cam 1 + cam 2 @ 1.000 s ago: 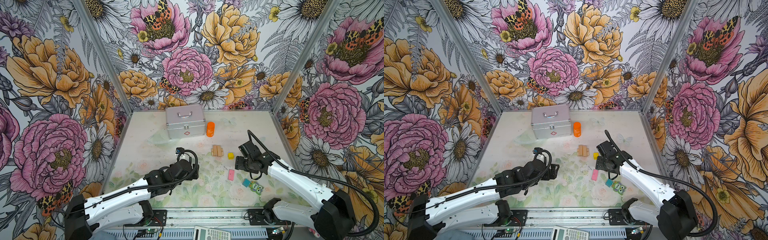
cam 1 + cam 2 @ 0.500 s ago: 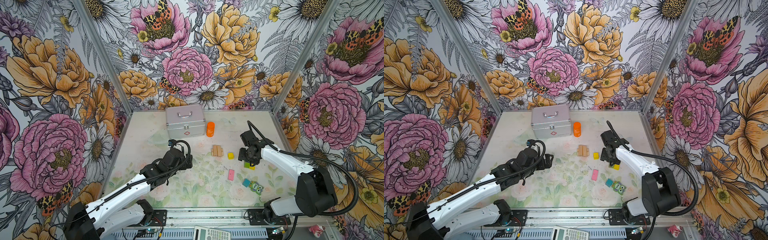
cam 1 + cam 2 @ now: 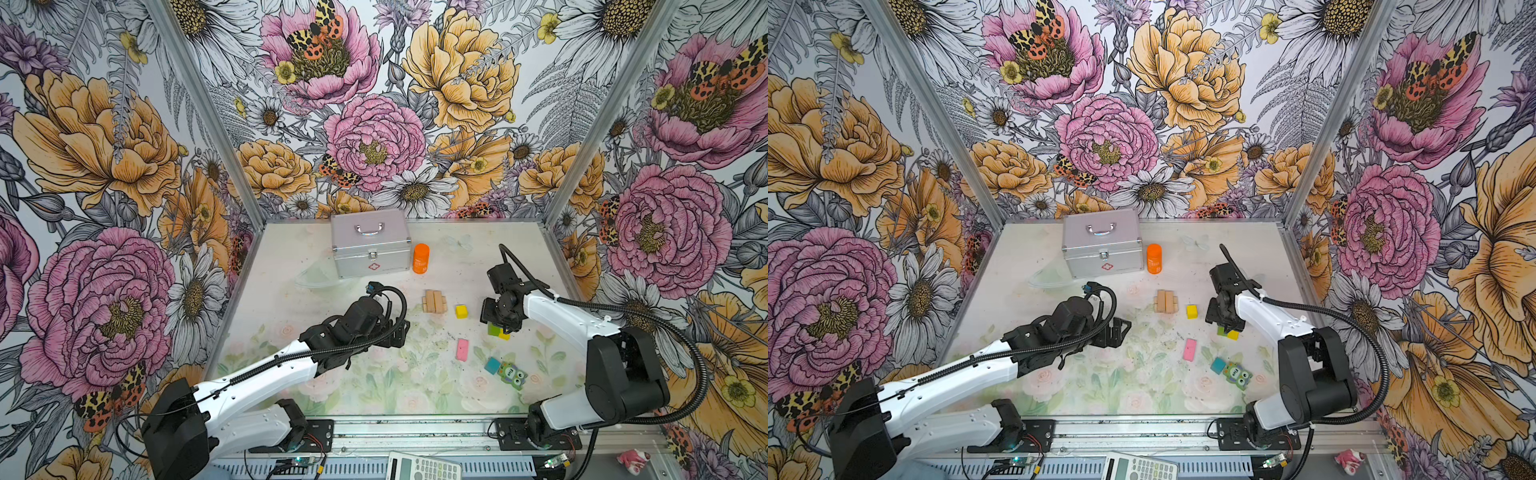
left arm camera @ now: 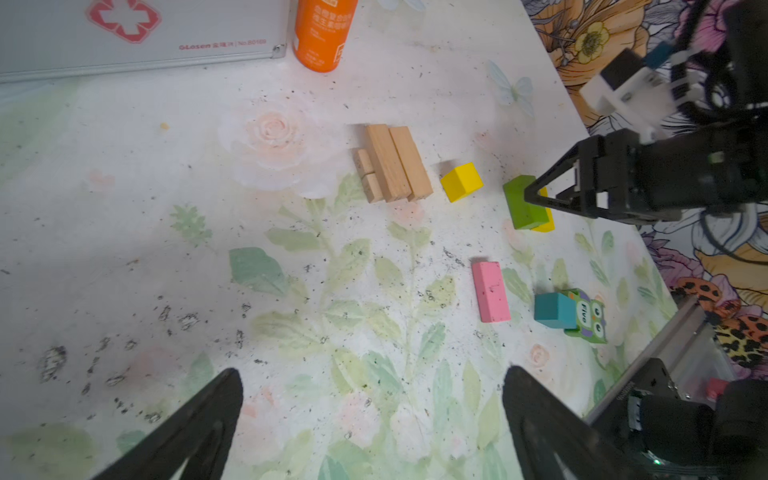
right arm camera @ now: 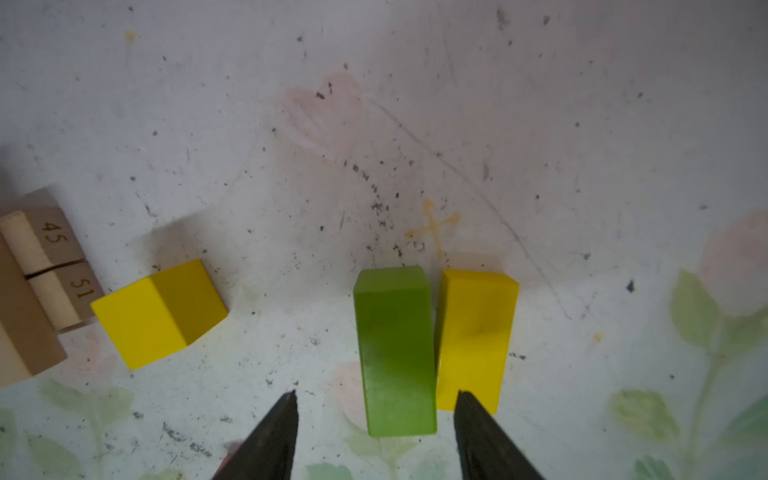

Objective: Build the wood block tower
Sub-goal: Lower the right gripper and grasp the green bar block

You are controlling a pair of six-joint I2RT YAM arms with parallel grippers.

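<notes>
My right gripper (image 3: 498, 322) hangs open over two bars lying side by side, a green bar (image 5: 392, 349) and a yellow bar (image 5: 473, 332). The green bar's near end lies between the fingertips without being gripped, and one fingertip overlaps the yellow bar. A yellow cube (image 3: 461, 311) sits to their left. Beyond it, tan planks (image 3: 434, 301) form a low pile, the only stack in view. A pink plank (image 3: 462, 349), a teal cube (image 3: 492, 365) and a green owl-faced piece (image 3: 512, 374) lie nearer the front. My left gripper (image 3: 397, 332) is wide open and empty, left of the blocks.
A silver metal case (image 3: 370, 245) and an orange bottle (image 3: 421, 258) stand at the back of the table. The booth's flowered walls close in the left, back and right sides. A calculator (image 3: 424, 467) lies beyond the front rail.
The right arm's elbow has swung back while its gripper stayed over the green and yellow bars and its jaws narrowed. The left gripper has drifted back and then a little to the right.
</notes>
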